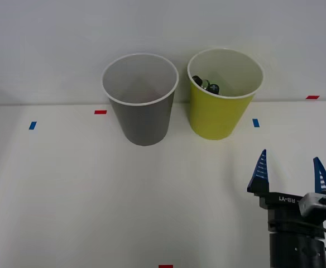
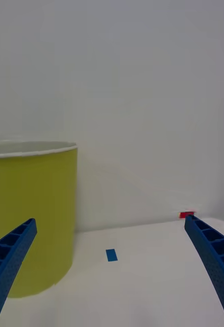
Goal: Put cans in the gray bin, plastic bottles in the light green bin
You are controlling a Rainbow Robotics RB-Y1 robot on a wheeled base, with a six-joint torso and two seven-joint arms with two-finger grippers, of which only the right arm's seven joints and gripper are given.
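plastic bottles (image 1: 206, 85) in light green bin (image 1: 219, 114), beyond end effector (image 1: 290, 171)

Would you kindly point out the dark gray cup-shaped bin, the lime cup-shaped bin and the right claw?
Dark gray cup-shaped bin (image 1: 145, 120): front view, outer wall.
Lime cup-shaped bin (image 1: 216, 114): front view, outer wall.
Right claw (image 1: 290, 170): front view, midway between its blue ribbed fingertips, which stand open.

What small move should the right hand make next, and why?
Probably pull the right hand back and pause: it is open and holds nothing, the plastic bottles lie in the light green bin, the gray bin looks empty, and the table has nothing to pick.
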